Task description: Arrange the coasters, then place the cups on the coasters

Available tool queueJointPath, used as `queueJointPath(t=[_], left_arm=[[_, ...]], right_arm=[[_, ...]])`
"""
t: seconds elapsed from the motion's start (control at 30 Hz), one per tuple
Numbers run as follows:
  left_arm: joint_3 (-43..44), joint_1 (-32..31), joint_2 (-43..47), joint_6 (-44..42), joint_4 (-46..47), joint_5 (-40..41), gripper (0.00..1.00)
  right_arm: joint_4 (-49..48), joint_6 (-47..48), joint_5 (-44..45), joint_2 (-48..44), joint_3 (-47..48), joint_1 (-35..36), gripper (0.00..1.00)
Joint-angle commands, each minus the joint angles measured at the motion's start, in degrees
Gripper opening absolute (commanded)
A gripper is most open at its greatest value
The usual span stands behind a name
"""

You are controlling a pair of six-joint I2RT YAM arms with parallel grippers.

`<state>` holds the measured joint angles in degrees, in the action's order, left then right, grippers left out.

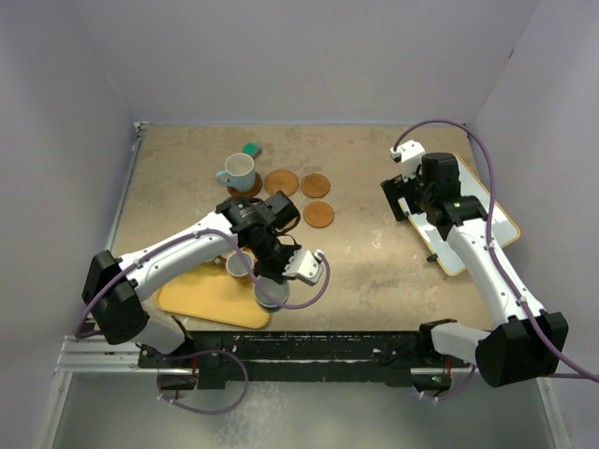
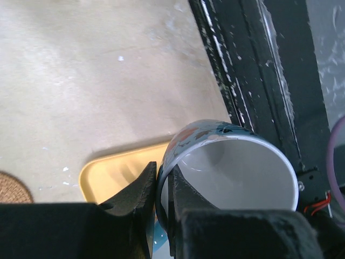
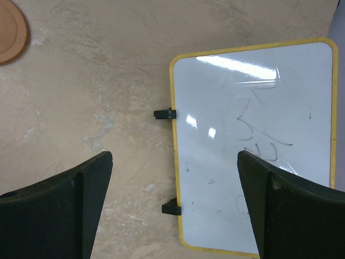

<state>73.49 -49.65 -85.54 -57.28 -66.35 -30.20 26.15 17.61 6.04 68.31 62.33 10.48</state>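
The left end effector (image 2: pixel 161 181) is clamped on the wall of a mug (image 2: pixel 237 172) that is white inside and patterned blue and reddish outside. One finger sits inside the rim and the other outside, a pinch that keeps the mouth up and leaves the base free to be set down flat. In the overhead view this mug is at lower centre, at the right end of the yellow tray (image 1: pixel 201 301). I cannot tell whether its base has left the tray. A smaller cup (image 1: pixel 239 265) stands just beside it at the tray's upper edge.

At upper centre a light blue mug (image 1: pixel 240 172) already stands on a coaster (image 1: pixel 255 191). Four bare coasters (image 1: pixel 281 181) lie clustered to its right, apparently laid out as targets.

The right end effector (image 3: pixel 173 159) hangs wide open and empty over a yellow-framed whiteboard (image 3: pixel 253 135) at the right of the tabletop (image 1: pixel 374 271). It is well apart from the work, probably parked there to stay out of the left arm's path.
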Motion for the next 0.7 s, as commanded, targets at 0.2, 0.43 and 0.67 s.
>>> queueJointPath(t=[0.2, 0.43, 0.67], left_arm=[[5.39, -0.1, 4.93, 18.88, 14.43, 8.93, 0.03], [6.33, 4.73, 4.87, 26.43, 20.79, 14.8, 0.03], [6.16, 14.55, 5.25, 36.17, 29.04, 19.94, 0.03]], right_arm=[[-2.22, 0.8, 0.73, 0.24, 0.03, -0.15, 1.0], [-2.25, 0.93, 0.64, 0.06, -0.08, -0.19, 1.0], [-2.17, 0.94, 0.55, -0.02, -0.01, -0.15, 1.0]])
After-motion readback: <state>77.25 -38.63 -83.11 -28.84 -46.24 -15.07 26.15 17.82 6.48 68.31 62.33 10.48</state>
